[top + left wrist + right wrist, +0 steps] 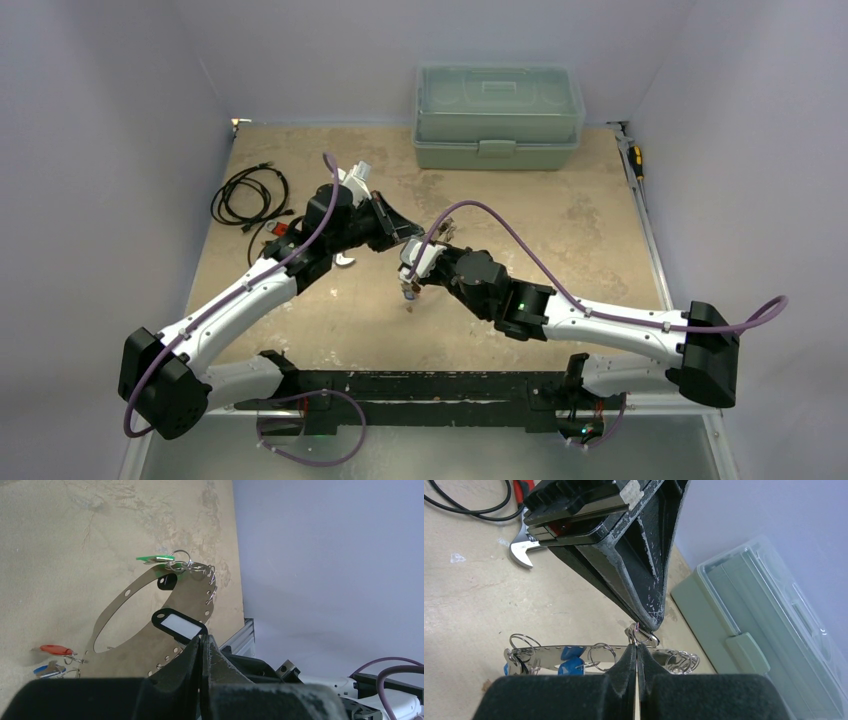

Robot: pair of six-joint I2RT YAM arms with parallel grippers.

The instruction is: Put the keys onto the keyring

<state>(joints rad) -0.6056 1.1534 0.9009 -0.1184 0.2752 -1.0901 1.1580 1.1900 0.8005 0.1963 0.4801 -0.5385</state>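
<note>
Table (560,250): tan and scuffed, both arms reaching over it.
Toolbox (498,115): grey-green, lid shut, set at the far edge.
Left gripper (202,639): jaws pressed together, a dark-framed white tag (177,624) pinched at the tips.
Right gripper (637,650): jaws pressed together on the keyring band, nearly touching the left fingertips.
Cable (250,195): coiled at the far left.
Wrench (524,550): laid beside the left arm.
Keyring (117,605): held above mid-table between both grippers.
Keys: green key (154,558), red key (55,650) and blue key (47,670) are hung from the keyring by small rings.
</note>
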